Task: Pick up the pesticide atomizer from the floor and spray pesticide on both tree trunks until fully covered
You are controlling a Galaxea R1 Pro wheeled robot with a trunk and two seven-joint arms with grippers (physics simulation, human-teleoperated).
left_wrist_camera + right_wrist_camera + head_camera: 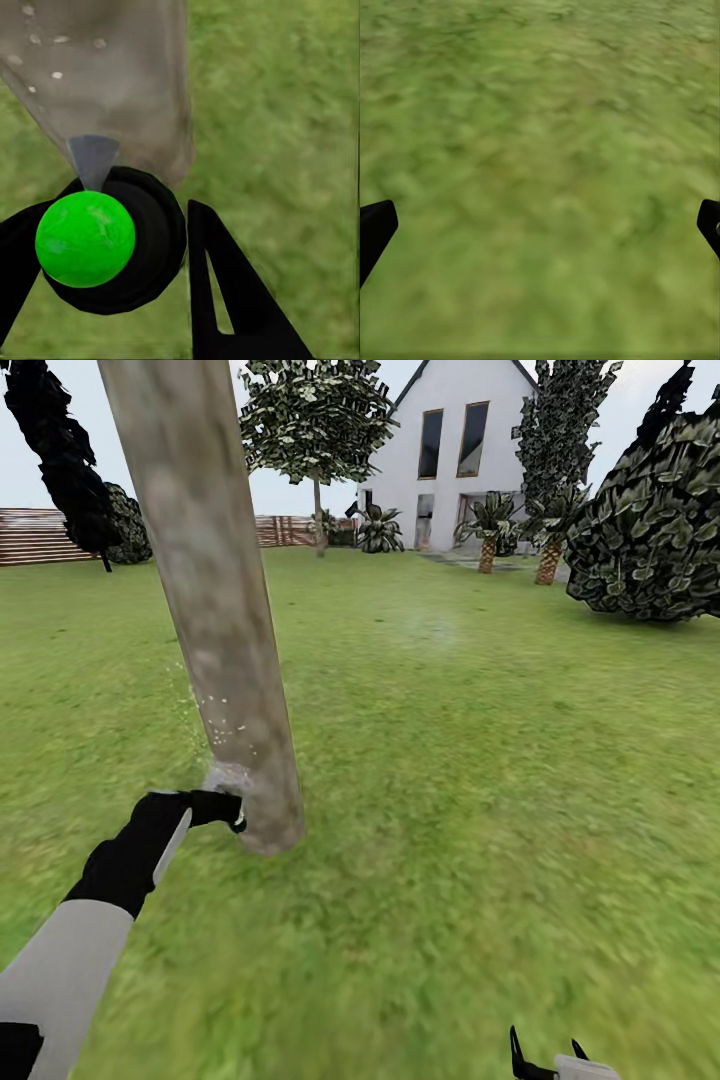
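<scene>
1. At the lower left of the head view, the left gripper (222,807) is seen closed around the pesticide atomizer (112,240), a black body with a bright green ball and a grey nozzle. The nozzle is held just beside the base of the tree trunk (215,610), which rises from the lower middle to the upper left of the frame.
2. A thin cloud of pesticide (215,725) is visible as pale specks on the left side of the trunk, low down. The upper part of the trunk looks bare, so the covering is judged to be far from complete.
3. A risk is seen here: the nozzle is so close to the bark that only a small patch may be wetted. The far side and the high part could be missed unless the arm is raised and moved around.
4. The atomizer could be knocked against the trunk and turned in the fingers, because almost no gap is left.
5. At the bottom right of the head view, the right gripper (548,1058) is seen open and empty above the floor (480,840).
6. A second tree (318,420) stands well apart, at the upper middle, and is not yet sprayed.
7. No brand, label or writing can be read anywhere.
</scene>
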